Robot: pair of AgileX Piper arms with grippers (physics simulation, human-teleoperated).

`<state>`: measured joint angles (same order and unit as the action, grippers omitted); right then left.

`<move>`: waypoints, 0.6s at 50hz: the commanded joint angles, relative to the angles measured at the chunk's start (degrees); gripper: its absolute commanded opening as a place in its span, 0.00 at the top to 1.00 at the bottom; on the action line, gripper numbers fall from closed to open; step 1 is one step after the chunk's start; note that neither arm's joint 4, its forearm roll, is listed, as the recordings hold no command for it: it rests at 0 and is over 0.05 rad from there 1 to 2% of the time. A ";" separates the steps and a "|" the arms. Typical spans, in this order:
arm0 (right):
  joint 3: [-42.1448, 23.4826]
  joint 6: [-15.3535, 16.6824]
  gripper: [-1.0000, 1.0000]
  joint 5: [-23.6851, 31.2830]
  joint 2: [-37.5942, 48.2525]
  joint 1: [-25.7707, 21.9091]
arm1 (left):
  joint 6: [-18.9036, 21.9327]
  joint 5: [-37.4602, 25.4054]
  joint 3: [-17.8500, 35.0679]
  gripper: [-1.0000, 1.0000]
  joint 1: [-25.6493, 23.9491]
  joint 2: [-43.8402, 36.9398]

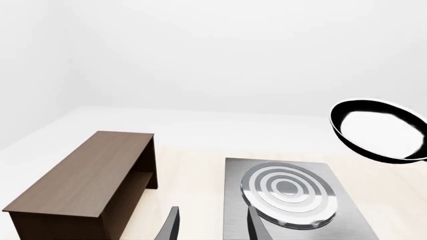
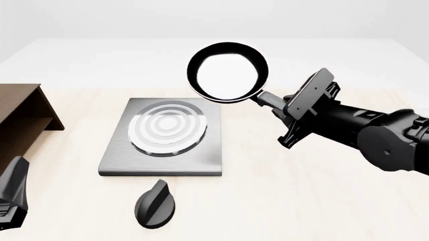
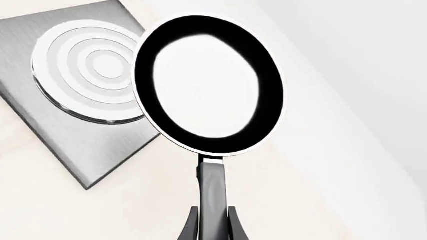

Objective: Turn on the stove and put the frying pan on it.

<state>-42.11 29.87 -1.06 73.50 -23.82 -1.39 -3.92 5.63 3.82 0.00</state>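
Front view has the right tool (image 2: 274,102) clamped on the handle of the frying pan (image 2: 228,72), holding it up in the air at upper centre of the frame, tilted so the glossy inside faces the camera. The pan overlaps the far right corner of the stove (image 2: 163,165) in the picture but it's clearly lifted off it. The stove slab sits centre-left on the bench (image 2: 288,201), with its silver burner rings (image 2: 168,128) on top. The black ridged knob (image 2: 155,204) lies just below the slab's near edge, apart from it. A brown wooden box (image 2: 20,120) is at the left edge.

Right wrist view shows both fingers (image 3: 190,225) squeezed against the pan's handle at bottom centre, pan filling mid-frame.

Left tool (image 1: 207,227) barely peeks in at the bottom of the left wrist view, 2 fingers apart with nothing between them, and the stove lies beyond them.
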 commanded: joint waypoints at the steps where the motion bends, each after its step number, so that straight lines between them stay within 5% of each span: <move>1: -10.45 -2.56 1.00 0.72 7.07 -10.01 | -0.24 0.11 -0.32 0.00 0.19 0.00; 16: -16.89 -6.38 1.00 0.70 17.01 -17.78 | -0.32 0.46 -0.79 0.00 0.06 0.00; 30: -16.96 -9.58 1.00 -3.54 24.76 -17.37 | -0.37 0.50 -1.49 0.00 0.07 0.00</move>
<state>-56.88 23.13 -1.64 93.45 -40.33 -1.72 -3.50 4.64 3.86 -0.01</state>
